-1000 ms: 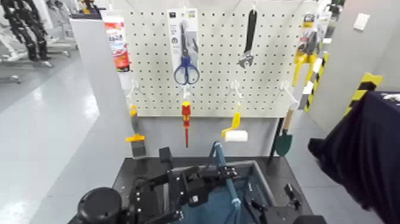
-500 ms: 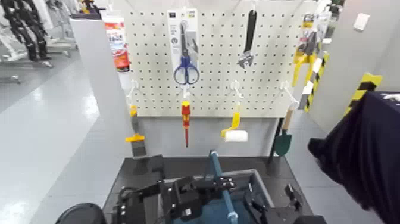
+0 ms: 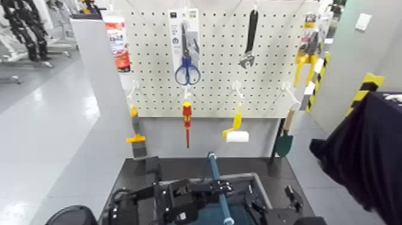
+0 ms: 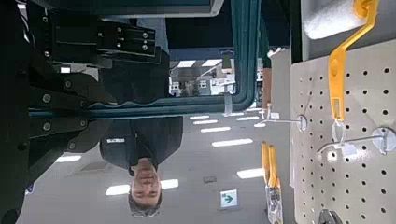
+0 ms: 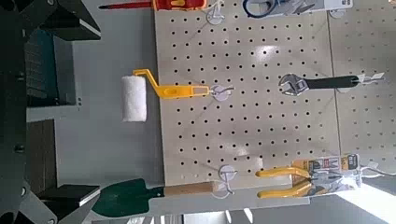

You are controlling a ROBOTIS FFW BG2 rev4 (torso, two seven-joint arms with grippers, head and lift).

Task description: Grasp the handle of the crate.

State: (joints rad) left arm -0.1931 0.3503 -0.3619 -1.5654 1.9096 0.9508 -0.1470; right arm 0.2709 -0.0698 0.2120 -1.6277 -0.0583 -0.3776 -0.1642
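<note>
There is 1 crate point(image 3: 261, 187) at the bottom middle of the head view, on a dark desk point(image 3: 139, 175). It has 1 blue handle point(image 3: 215, 168), which leans across the crate from the middle of the frame down to the bottom edge.

There are 2 grippers. The left gripper point(image 3: 222, 186) is over the crate, with its jaws closed and gripping the handle. The right gripper point(image 3: 273, 200) is at the lower right, by the crate's side, with its jaws open and nothing between them.

Behind the crate is 1 big board point(image 3: 215, 54) full of little holes. The head view shows 1 red and white pack point(image 3: 117, 45), 1 pair of blue scissors point(image 3: 187, 72), 1 wrench point(image 3: 247, 51) and 1 pair of yellow pliers point(image 3: 307, 57) up high. Lower down are 1 scraper point(image 3: 137, 134), 1 red and yellow screwdriver point(image 3: 187, 122), 1 white paint roller point(image 3: 237, 136) with a yellow handle, and 1 green trowel point(image 3: 285, 140).

Only the left wrist view shows 1 person point(image 4: 145, 159), upside down, and 1 green and white sign point(image 4: 229, 199). The scraper and the pack show in the head view but not in the right wrist view, which does show the roller, trowel, wrench and pliers.
</note>
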